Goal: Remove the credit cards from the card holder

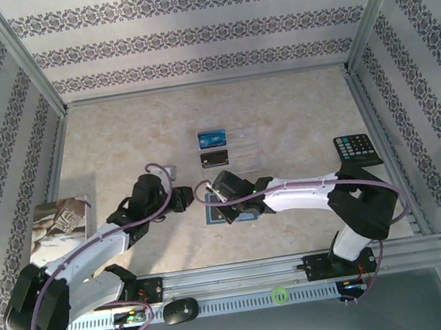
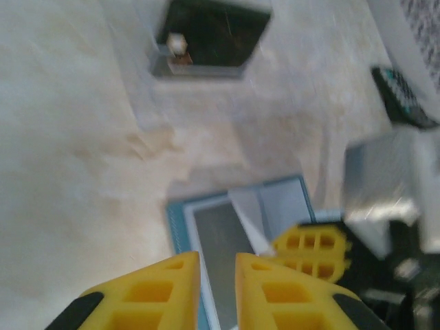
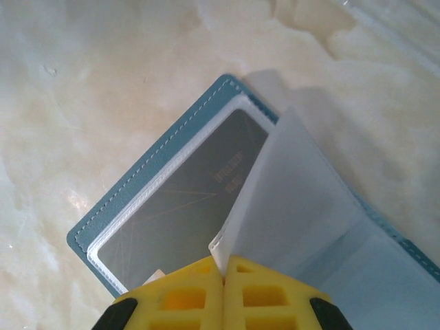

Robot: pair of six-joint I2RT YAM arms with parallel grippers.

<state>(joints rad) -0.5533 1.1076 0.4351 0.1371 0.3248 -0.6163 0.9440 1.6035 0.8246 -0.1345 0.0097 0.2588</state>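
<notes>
The card holder point(image 3: 148, 168) lay open near the middle of the table's near edge, between the two arms. The right gripper point(image 3: 222, 265) had its jaws pressed together on the edge of a clear sleeve point(image 3: 295, 206), raised like a page above the grey card point(image 3: 179, 206) in the pocket below. The left gripper point(image 2: 217, 265) hovered just beside, jaws slightly apart, holding nothing. To do this step well, I think the right one should hold the sleeve up and the holder steady, while the left one slides the grey card out flat along the pocket opening.
</notes>
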